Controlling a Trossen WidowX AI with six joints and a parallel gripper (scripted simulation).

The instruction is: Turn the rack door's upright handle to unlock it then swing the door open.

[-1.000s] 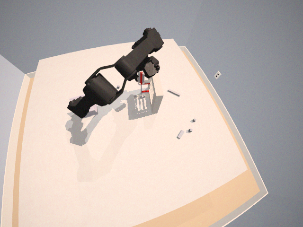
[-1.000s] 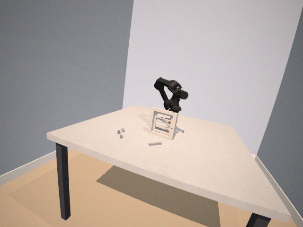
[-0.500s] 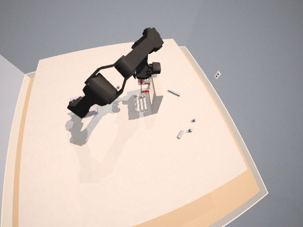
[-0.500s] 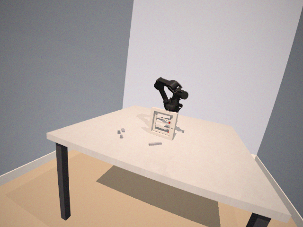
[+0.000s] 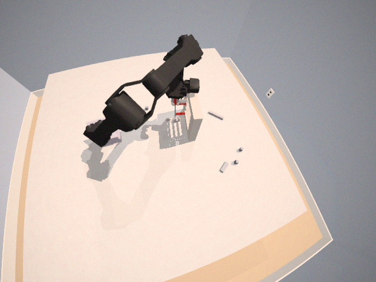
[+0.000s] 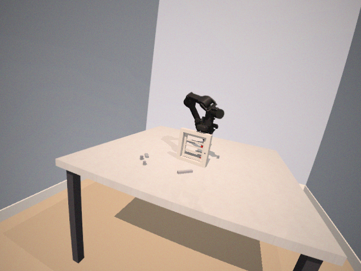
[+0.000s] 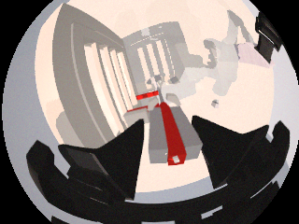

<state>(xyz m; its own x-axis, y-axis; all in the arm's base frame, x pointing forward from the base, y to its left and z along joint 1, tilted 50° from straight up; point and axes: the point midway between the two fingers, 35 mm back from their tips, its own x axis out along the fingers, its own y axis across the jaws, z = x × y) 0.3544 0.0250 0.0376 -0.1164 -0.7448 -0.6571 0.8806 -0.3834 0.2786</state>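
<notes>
The gripper (image 5: 176,91) (image 6: 204,128) (image 7: 168,121) is standing partly spread over the handle (image 5: 175,102) (image 7: 189,133), its fingers flanking the grey grip without visibly pinching it. The handle is standing on the near face of the slatted door, which appears to be sitting shut in its frame (image 5: 198,112) (image 6: 208,145) (image 7: 65,58). For a sound squeeze, the fingers should be centring on the grip and closing evenly before any turning begins. Beyond the frame, a loose bar (image 5: 215,115) (image 6: 184,171) is lying well apart.
</notes>
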